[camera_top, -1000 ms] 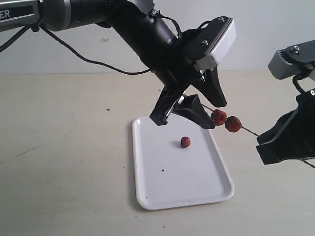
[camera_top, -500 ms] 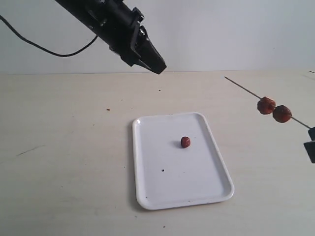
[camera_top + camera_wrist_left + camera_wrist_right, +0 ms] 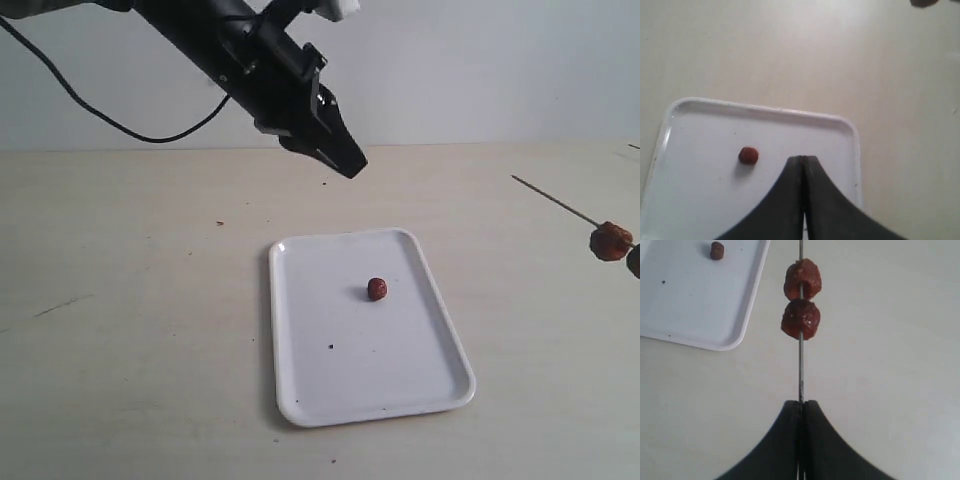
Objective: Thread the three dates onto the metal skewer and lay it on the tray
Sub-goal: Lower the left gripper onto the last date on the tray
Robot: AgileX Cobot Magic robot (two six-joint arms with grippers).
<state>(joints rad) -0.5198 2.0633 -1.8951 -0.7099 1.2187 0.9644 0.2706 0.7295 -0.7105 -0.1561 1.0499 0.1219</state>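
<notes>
Skewer (image 3: 800, 365) runs straight out from right pincer (image 3: 801, 404).

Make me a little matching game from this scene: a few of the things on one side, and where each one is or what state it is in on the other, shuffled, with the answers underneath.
Things
1. loose date
2. two threaded dates
3. left gripper
4. right gripper

Place or state
A. shut and empty, raised above the far end of the tray
B. shut on the metal skewer
C. lying alone on the white tray
D. touching each other on the skewer, off to the side of the tray

Pairs: 1-C, 2-D, 3-A, 4-B
</notes>
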